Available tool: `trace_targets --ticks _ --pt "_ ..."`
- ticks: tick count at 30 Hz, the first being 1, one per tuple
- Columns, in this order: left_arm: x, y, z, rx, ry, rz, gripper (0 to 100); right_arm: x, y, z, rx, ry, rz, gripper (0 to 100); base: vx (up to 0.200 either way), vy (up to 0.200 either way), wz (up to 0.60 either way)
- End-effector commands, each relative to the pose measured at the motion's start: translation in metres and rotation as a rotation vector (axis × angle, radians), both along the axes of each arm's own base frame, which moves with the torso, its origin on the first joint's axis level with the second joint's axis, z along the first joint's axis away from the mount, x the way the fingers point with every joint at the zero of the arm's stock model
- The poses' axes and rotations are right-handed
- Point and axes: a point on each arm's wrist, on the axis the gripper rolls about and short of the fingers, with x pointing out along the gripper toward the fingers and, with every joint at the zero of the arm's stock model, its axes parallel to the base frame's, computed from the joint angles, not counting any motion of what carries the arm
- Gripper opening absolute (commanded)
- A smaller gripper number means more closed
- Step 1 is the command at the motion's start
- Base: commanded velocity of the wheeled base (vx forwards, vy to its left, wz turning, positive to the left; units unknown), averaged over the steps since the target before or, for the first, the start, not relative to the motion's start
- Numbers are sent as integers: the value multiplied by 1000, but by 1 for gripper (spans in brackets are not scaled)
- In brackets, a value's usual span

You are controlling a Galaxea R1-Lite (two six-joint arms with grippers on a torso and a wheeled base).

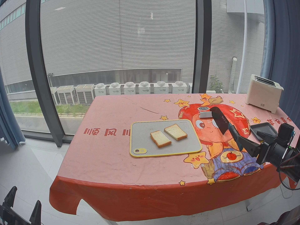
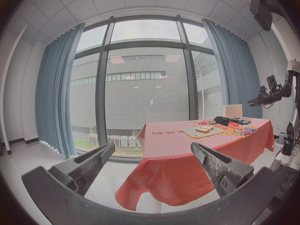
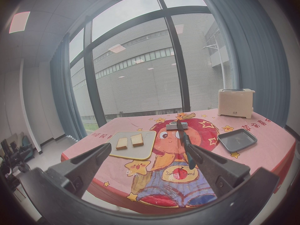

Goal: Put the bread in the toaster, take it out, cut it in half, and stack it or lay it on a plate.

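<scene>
Two toasted bread halves (image 1: 160, 138) (image 1: 175, 132) lie side by side on the grey, yellow-rimmed cutting board (image 1: 143, 135); the right wrist view shows them too (image 3: 122, 143) (image 3: 137, 139). A black knife (image 1: 219, 120) lies right of the board, its blade tip on a small white rest (image 1: 205, 114). My right gripper (image 1: 248, 134) hovers open just behind the knife handle (image 3: 189, 155), with nothing between its fingers. The cream toaster (image 1: 264, 92) stands at the far right corner. A dark rectangular plate (image 1: 265, 129) sits near it. My left gripper (image 1: 26, 196) is open, low and off the table's left front.
The table carries a red cartoon-print cloth (image 1: 109, 160) and stands against a tall window. The cloth's left end and front strip are bare. Blue curtains (image 1: 286, 47) hang at the right behind the toaster.
</scene>
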Motion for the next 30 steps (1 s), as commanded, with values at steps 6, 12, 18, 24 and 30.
trace_targets --ticks 6,12,18,24,30 --pt "0 0 -5 -2 0 0 100 3 1 3 -18 -25 18 100 0 67 0" --pt "0 0 -5 -2 0 0 100 -2 3 -5 -46 -4 44 100 0 0 0" --pt "0 0 -5 -2 0 0 100 -2 2 -13 -62 34 34 100 0 0 0" --pt "0 0 -5 -2 0 1 100 -3 1 -16 -63 45 31 100 0 0 0" --pt "0 0 -5 -2 0 0 100 -4 1 -19 -72 59 30 100 0 0 0"
